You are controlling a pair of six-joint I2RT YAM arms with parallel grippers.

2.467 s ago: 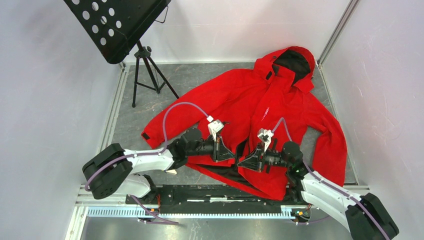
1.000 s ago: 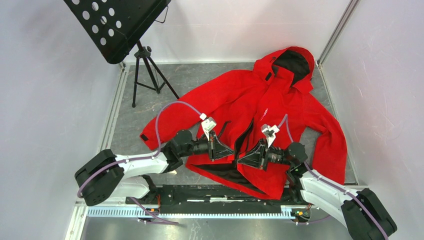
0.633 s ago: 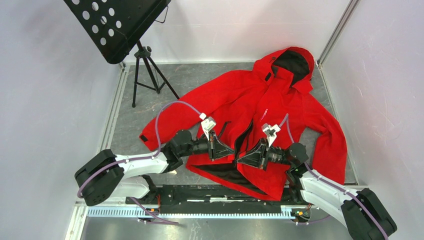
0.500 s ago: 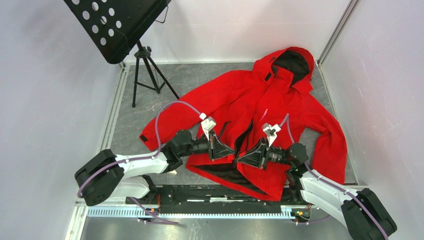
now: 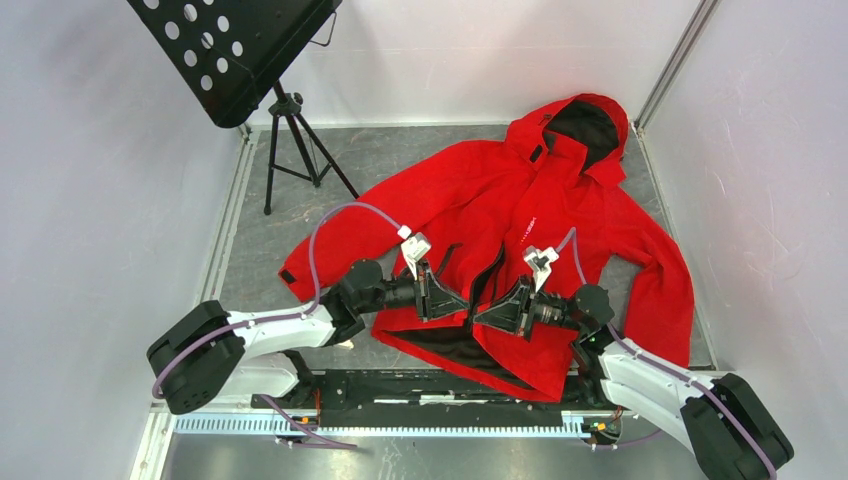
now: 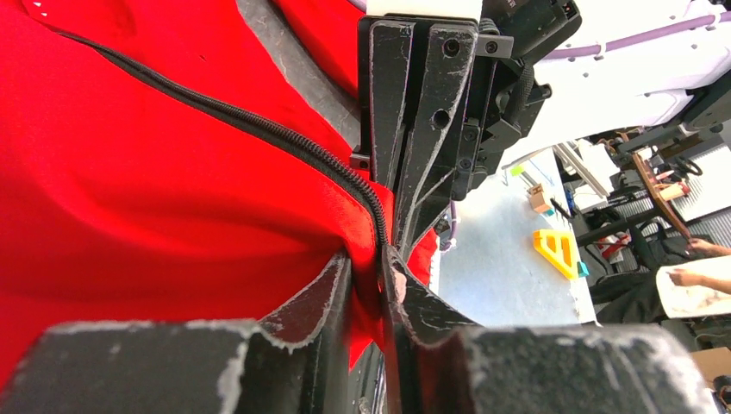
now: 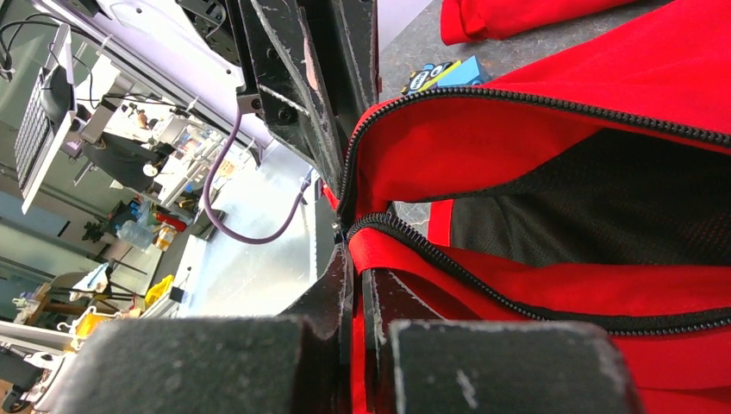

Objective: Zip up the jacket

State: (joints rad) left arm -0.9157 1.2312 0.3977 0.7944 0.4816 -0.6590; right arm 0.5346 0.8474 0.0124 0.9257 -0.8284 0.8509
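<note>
The red hooded jacket lies open-fronted on the grey floor mat, hood at the far right. My left gripper and right gripper meet tip to tip at the bottom of the front opening. The left gripper is slightly open around the jacket's left front edge, beside its black zipper teeth. The right gripper is shut on the other front edge at the lower end of the zipper. Black mesh lining shows inside. The slider is not visible.
A black music stand on a tripod stands at the back left. White walls close the cell on the left and right. A black rail runs along the near edge between the arm bases.
Since 2.5 s ago both grippers have lifted while staying together at the jacket's front hem, raising the two zipper edges. In the last second they barely move.
</note>
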